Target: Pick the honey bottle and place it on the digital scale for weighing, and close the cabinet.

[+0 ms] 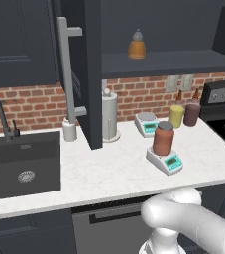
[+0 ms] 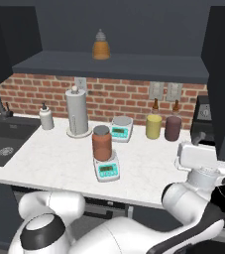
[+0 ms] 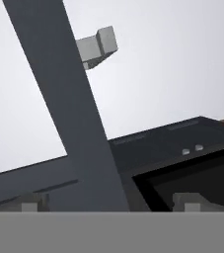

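The reddish-brown honey bottle [image 1: 163, 138], grey-lidded, stands upright on the digital scale [image 1: 165, 160], one of two scales on the tabletop [image 1: 104, 168]. Both cabinet [image 1: 92, 69] doors stand open, edges jutting over the tabletop. The jaws' tips are barely visible; probably apart, but I cannot tell.

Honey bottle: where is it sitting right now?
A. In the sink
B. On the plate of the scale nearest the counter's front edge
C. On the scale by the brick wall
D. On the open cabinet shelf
B. The honey bottle stands upright on the digital scale, whose teal display faces the counter's front edge; the other scale by the wall carries nothing, and the cabinet doors are open.
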